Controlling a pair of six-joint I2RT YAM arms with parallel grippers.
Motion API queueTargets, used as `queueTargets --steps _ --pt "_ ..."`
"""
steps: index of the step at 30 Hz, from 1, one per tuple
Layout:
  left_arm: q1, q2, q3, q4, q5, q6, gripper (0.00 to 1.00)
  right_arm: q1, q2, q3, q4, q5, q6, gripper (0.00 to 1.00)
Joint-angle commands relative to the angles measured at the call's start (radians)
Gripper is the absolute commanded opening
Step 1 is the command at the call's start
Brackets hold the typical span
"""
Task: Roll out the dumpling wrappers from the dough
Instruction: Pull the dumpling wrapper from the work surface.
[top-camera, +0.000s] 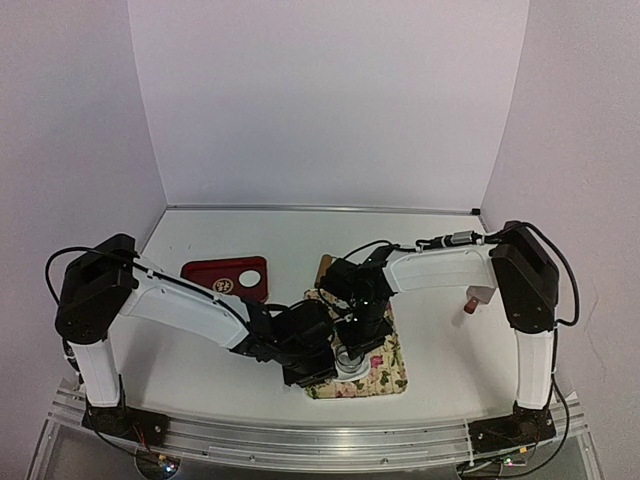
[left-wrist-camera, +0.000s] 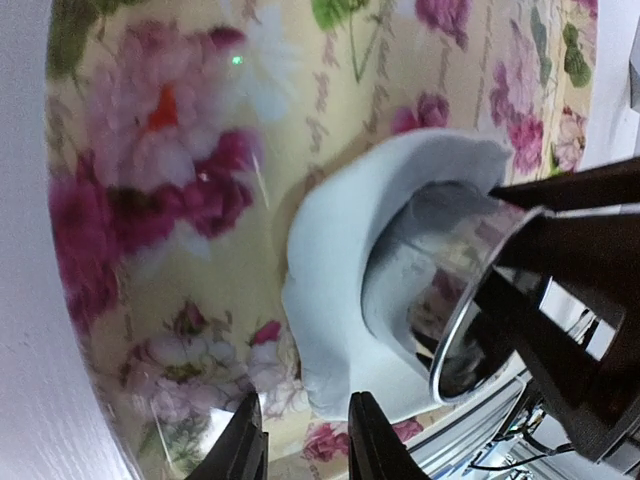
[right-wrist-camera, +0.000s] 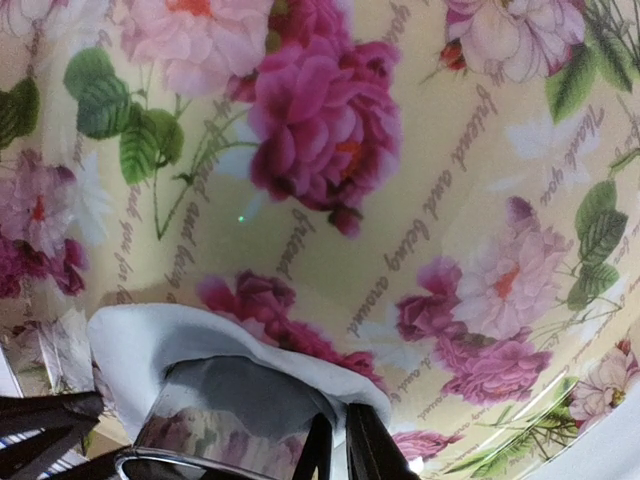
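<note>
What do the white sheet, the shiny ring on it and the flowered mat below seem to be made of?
The dough: soft, matte white putty-like mass; its edge curls upward. The ring: likely polished metal; it mirrors the flowers. The mat: perhaps coated cloth or plastic, printed with roses, slightly glossy.

Cream mat: pink and magenta roses, green leaves, grey-brown script. Plain white dough. Shiny silver ring, mirrors floral print. Red tray. White surface. White arms, black joints.
</note>
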Motion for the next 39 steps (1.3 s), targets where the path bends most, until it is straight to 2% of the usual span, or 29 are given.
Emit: queueTargets --steps 1,5,10,14,18,23,32,35,39 --pt "-0.066 -0.061 -0.04 0.01 -0.143 -0.085 0.28 0.003 0.03 0.005 -0.026 0.012 0.009 0.0" --pt "-0.119 -0.044 -0.028 0.087 -0.217 0.021 0.33 0.004 0.03 0.0 -0.026 0.011 0.006 0.0" --pt "-0.188 0.042 0.154 0.013 -0.342 0.286 0.4 0.004 0.03 0.001 -0.026 0.003 0.002 0.0" --pt "-0.197 0.097 0.247 -0.061 -0.404 0.363 0.43 0.004 0.031 0.004 -0.026 -0.002 -0.002 0.0" --pt "-0.198 0.147 0.323 -0.156 -0.418 0.353 0.43 0.004 0.024 0.002 -0.026 0.0 -0.007 0.0" --pt "-0.211 0.169 0.345 -0.209 -0.426 0.319 0.47 0.004 0.027 0.003 -0.026 -0.003 -0.014 0.0" --pt "-0.215 0.215 0.373 -0.266 -0.541 0.304 0.53 0.004 0.031 0.01 -0.026 -0.023 -0.014 0.0" --pt "-0.219 0.237 0.385 -0.313 -0.575 0.252 0.54 0.004 0.03 0.006 -0.026 -0.028 -0.012 0.0" --pt "-0.235 0.21 0.307 -0.312 -0.63 0.164 0.53 0.004 0.031 0.002 -0.026 -0.034 -0.011 0.0"
